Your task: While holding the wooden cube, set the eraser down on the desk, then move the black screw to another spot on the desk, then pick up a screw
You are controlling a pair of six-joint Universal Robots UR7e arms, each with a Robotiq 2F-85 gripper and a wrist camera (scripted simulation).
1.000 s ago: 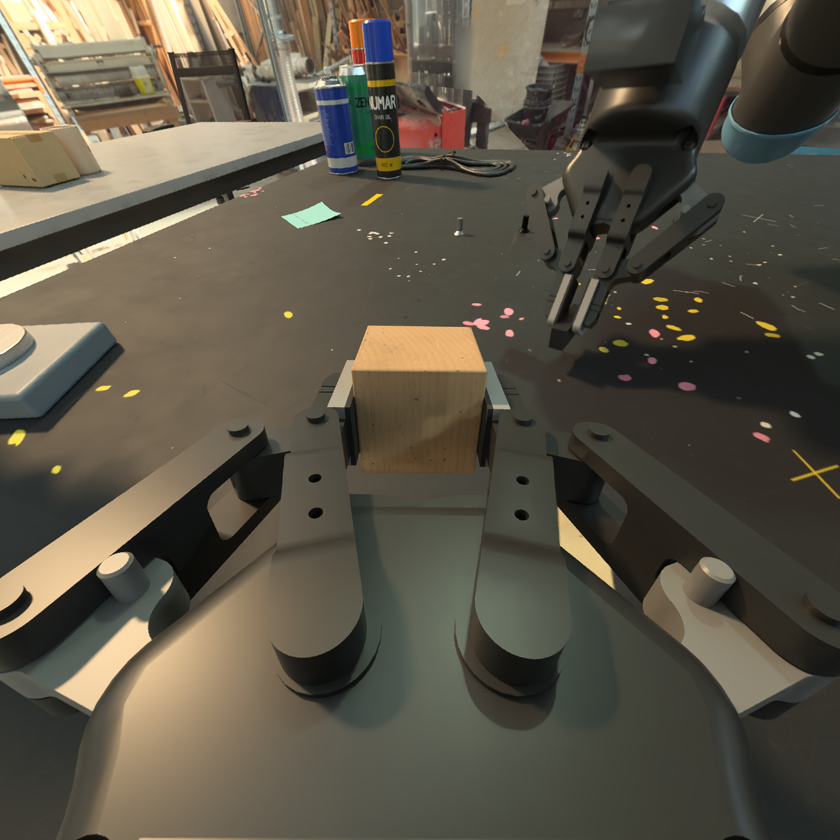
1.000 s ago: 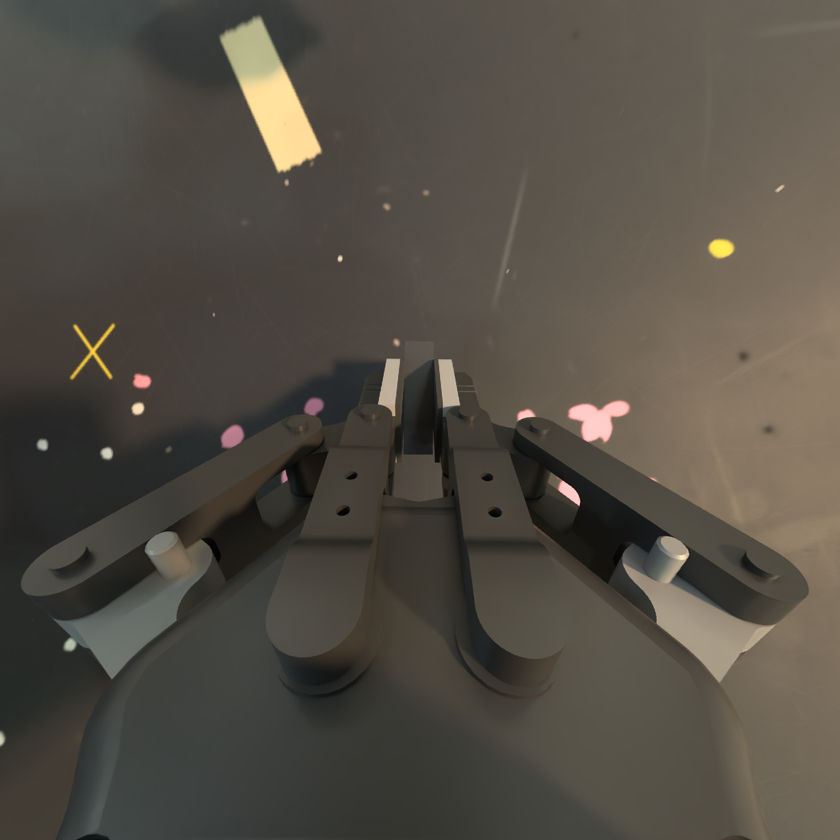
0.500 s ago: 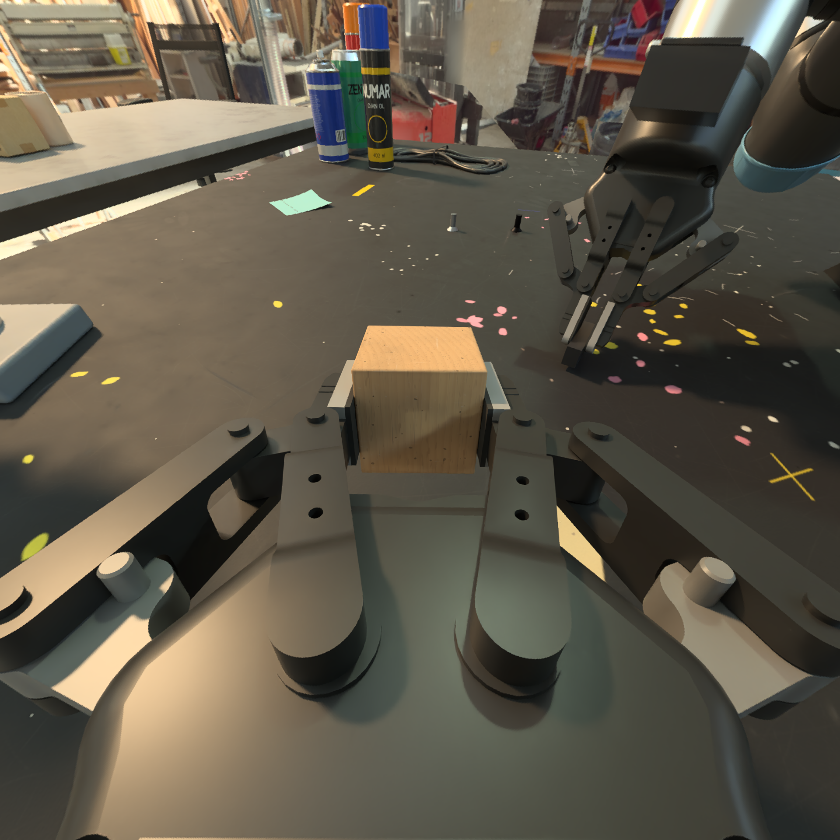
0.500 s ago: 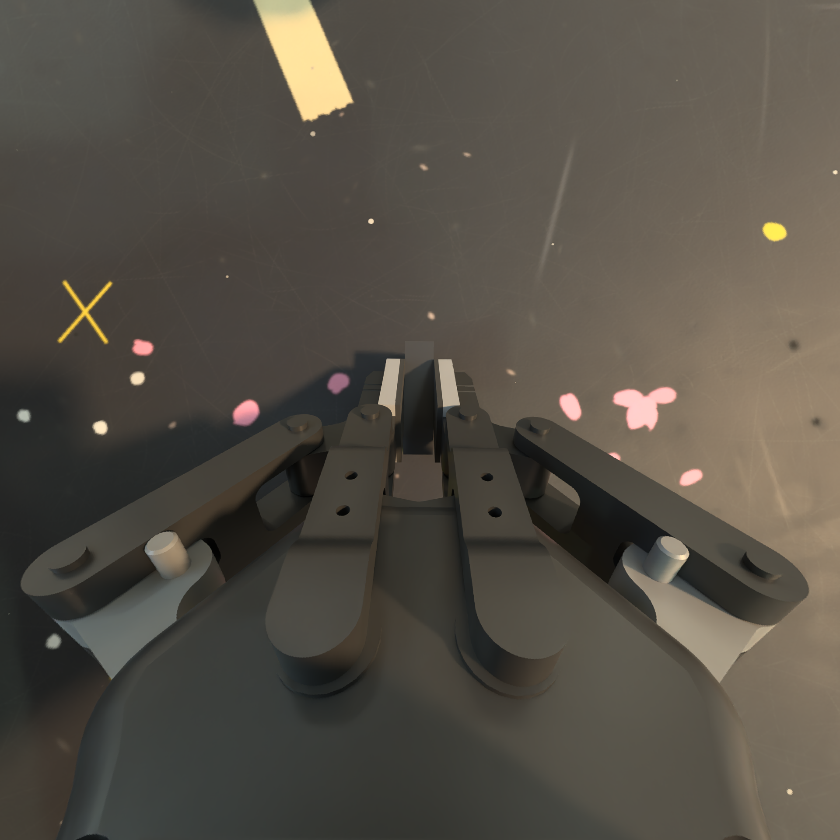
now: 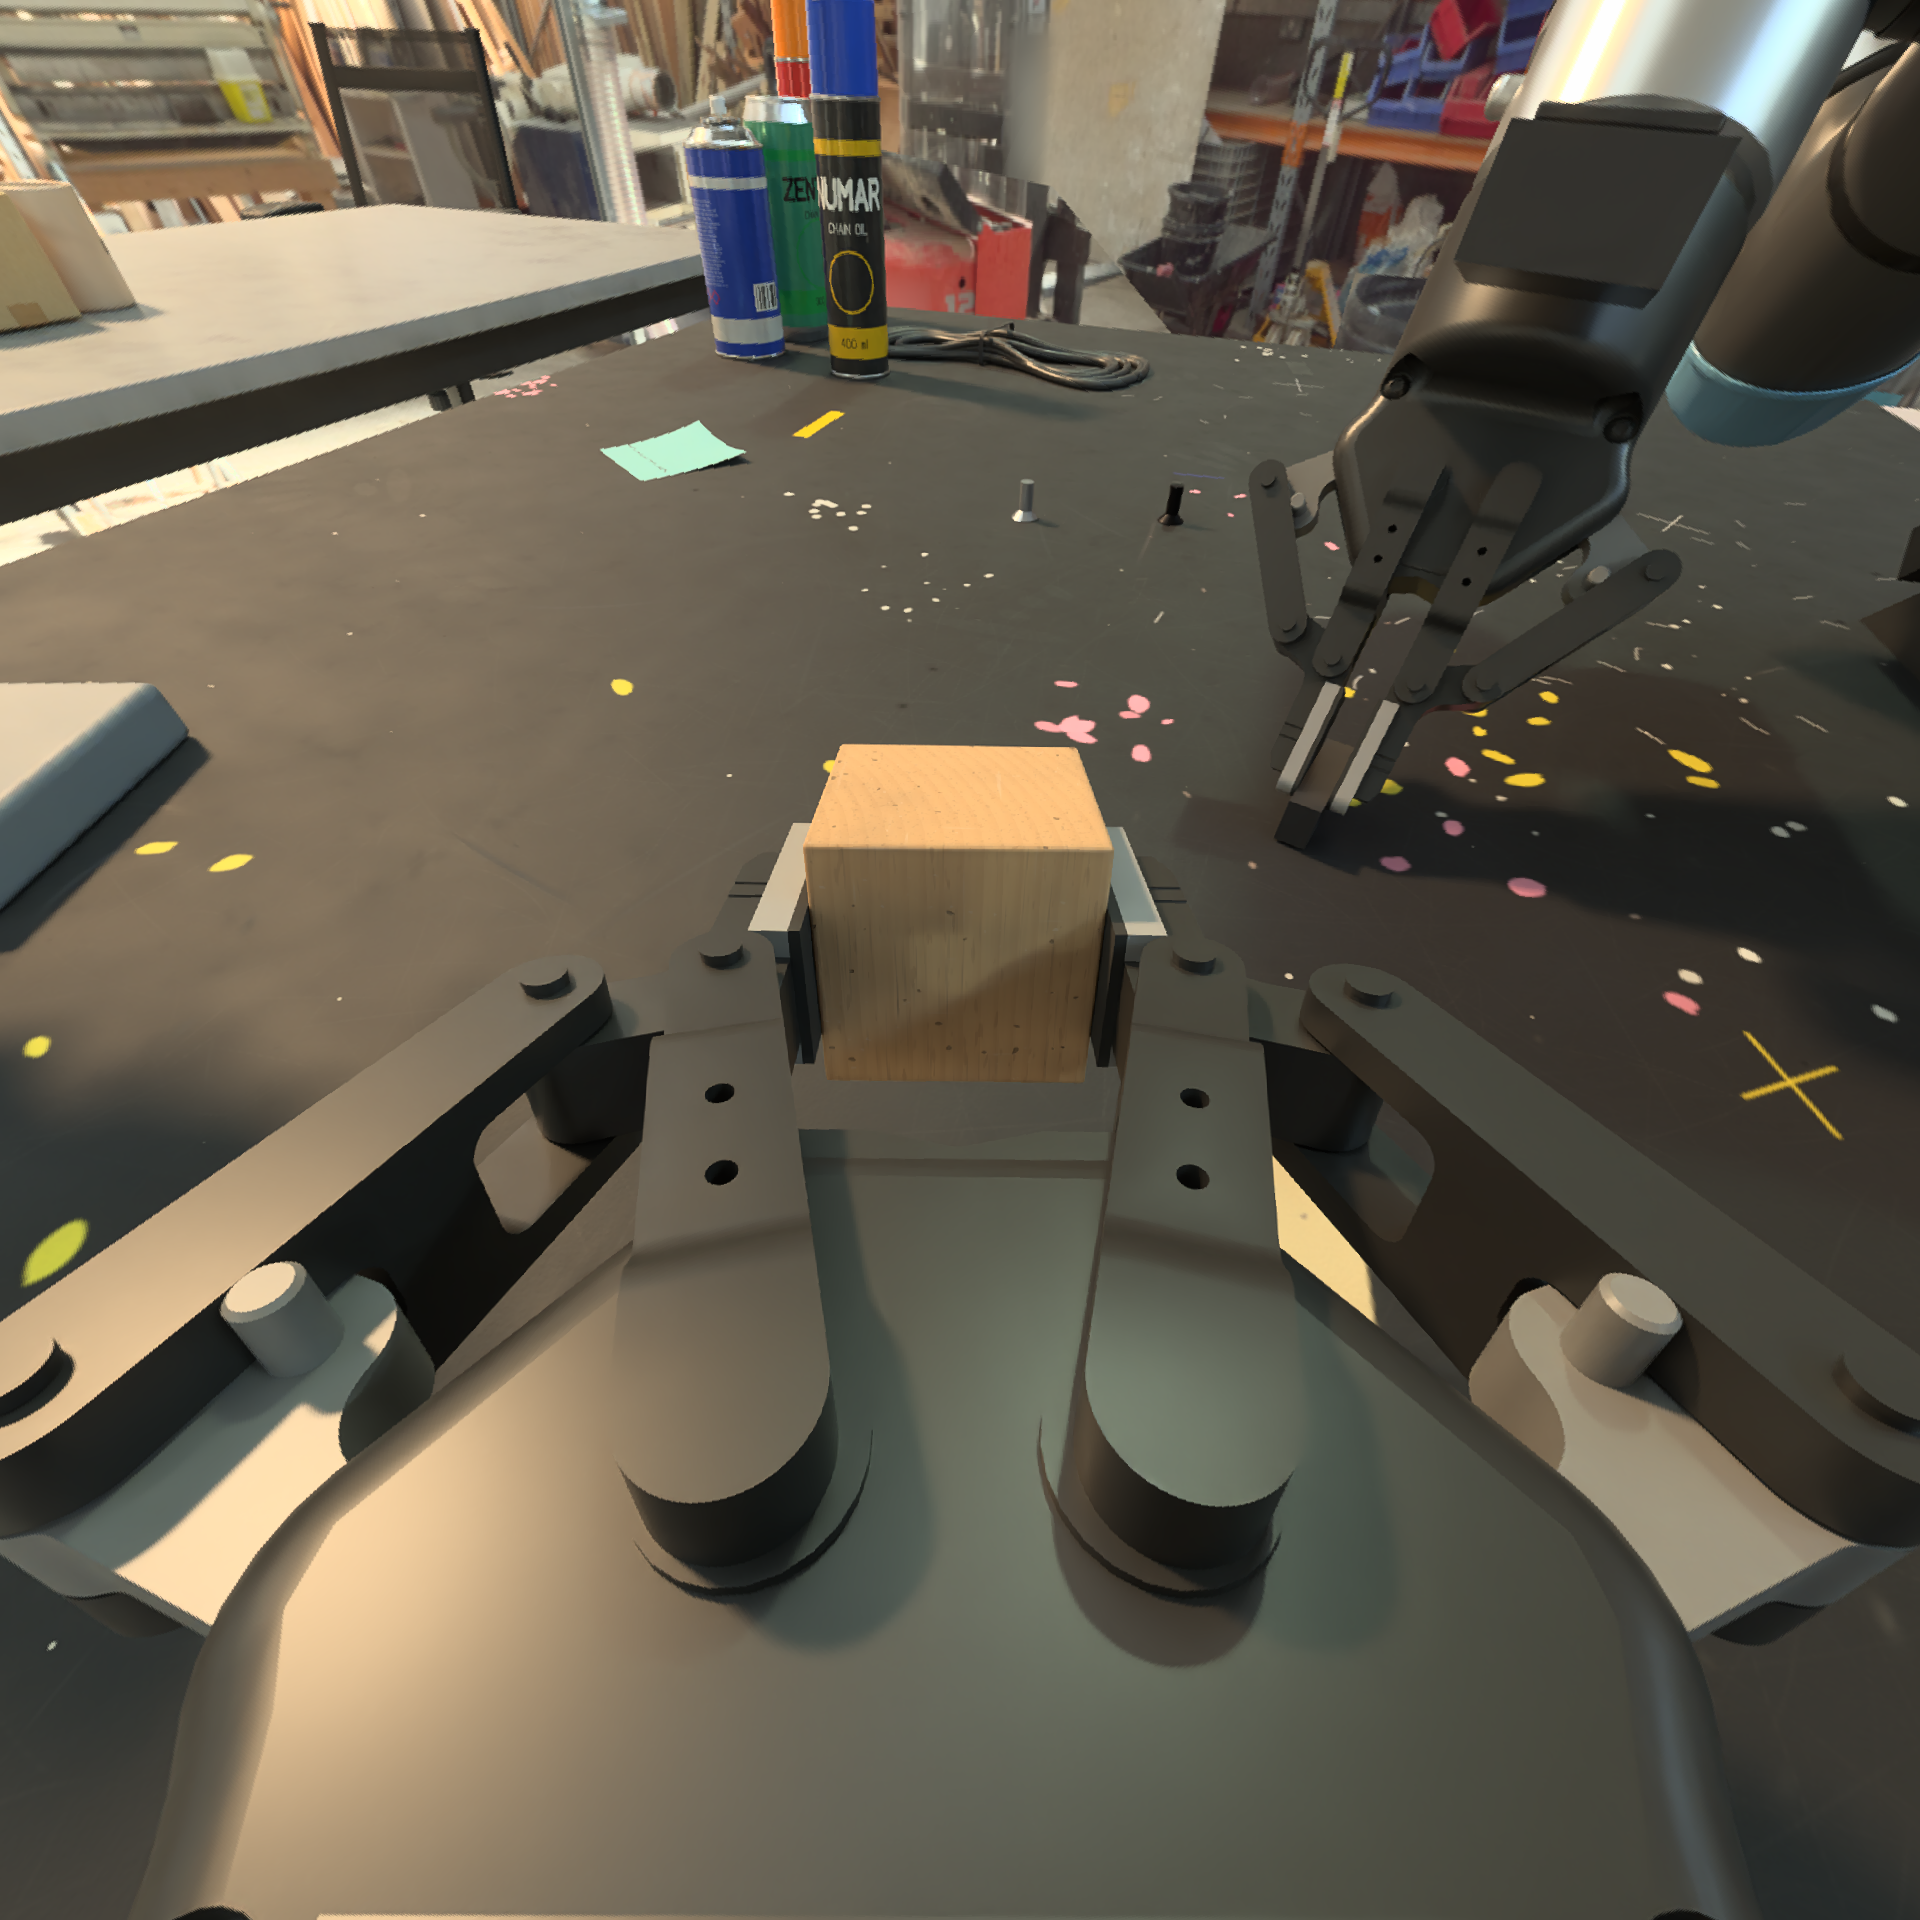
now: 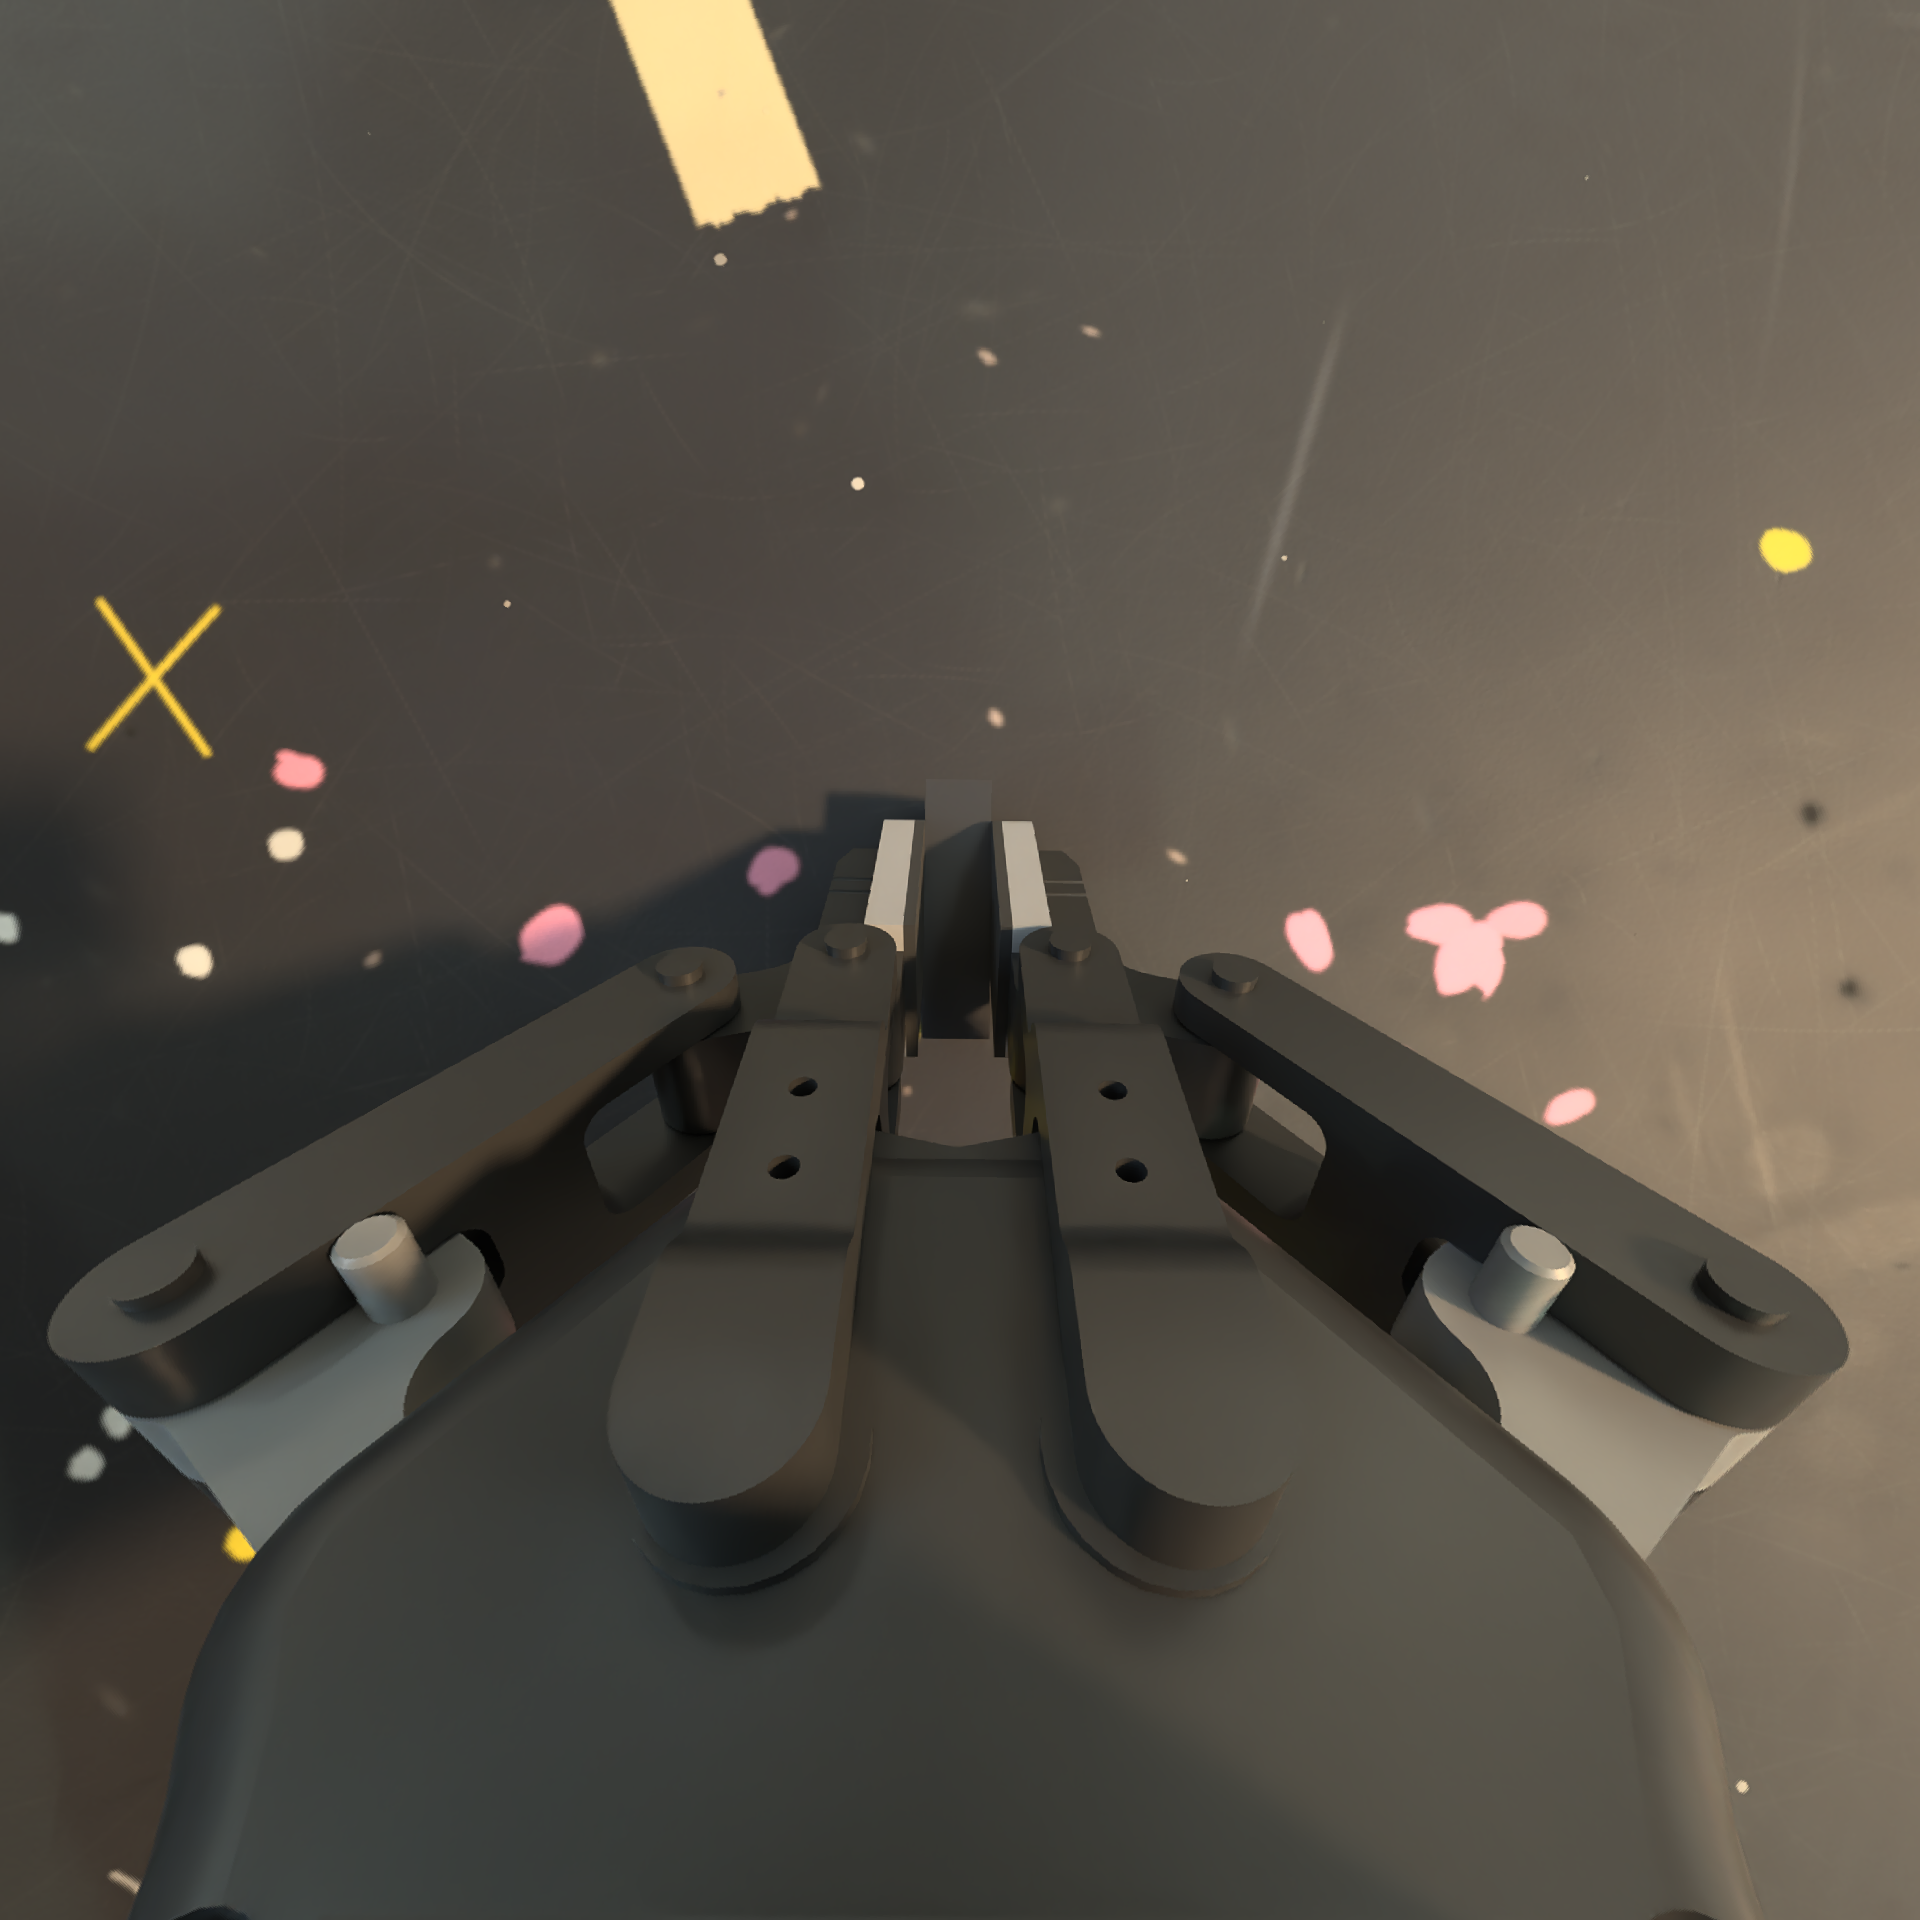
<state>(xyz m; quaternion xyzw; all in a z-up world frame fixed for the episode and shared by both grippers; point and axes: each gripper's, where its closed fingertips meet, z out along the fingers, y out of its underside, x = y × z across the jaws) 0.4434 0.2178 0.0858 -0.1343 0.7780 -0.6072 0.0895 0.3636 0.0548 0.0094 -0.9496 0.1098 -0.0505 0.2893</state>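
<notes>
My left gripper (image 5: 956, 914) is shut on the wooden cube (image 5: 956, 904) and holds it above the dark desk (image 5: 520, 727). My right gripper (image 6: 958, 873) is shut on the dark grey eraser (image 6: 958, 914), which stands upright between the pads. In the left wrist view the right gripper (image 5: 1335, 758) points down at the right, and the eraser (image 5: 1311, 816) has its lower end at or just above the desk. A silver screw (image 5: 1027, 501) and a black screw (image 5: 1175, 504) stand farther back on the desk.
Three spray cans (image 5: 810, 208) and a coiled black cable (image 5: 1029, 353) are at the desk's back edge. A green paper note (image 5: 670, 454) lies to their left. A grey block (image 5: 73, 769) sits at the left edge. A yellow tape strip (image 6: 717, 104) lies ahead of the right gripper.
The right gripper has come down toward the desk with the eraser. The left gripper has drawn back and to the right with the cube; the scene sits farther off.
</notes>
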